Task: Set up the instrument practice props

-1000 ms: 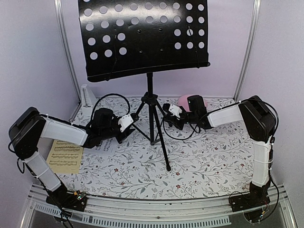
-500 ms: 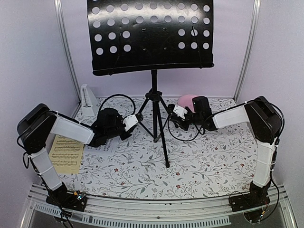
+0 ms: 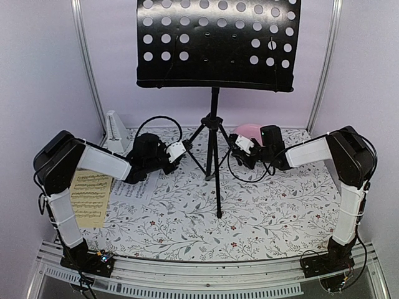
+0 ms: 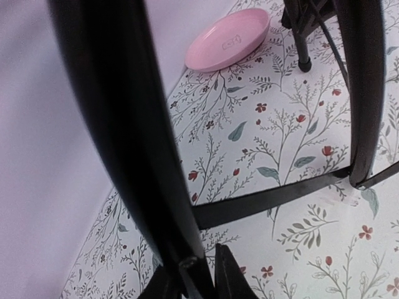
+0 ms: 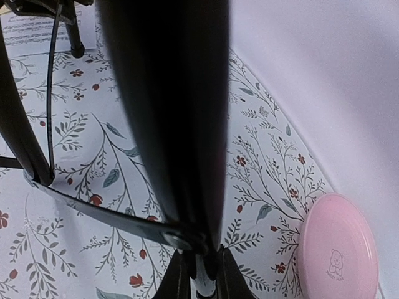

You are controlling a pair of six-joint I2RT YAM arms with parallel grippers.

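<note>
Yellowish page lies flat at the near-left edge of the mat, with the white page just beside it. Music stand: black, perforated desk, 3 tripod legs, upright mid-table. Left gripper is clamped on 1 leg, right gripper clamped on another. Pale-grey pyramid metronome sits in the back-left corner.

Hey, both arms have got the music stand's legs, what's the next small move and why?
Probably open the left end effector: the music stand looks upright, the right end effector also clamps a leg, and the yellowish sheet lies unplaced at the left.
</note>
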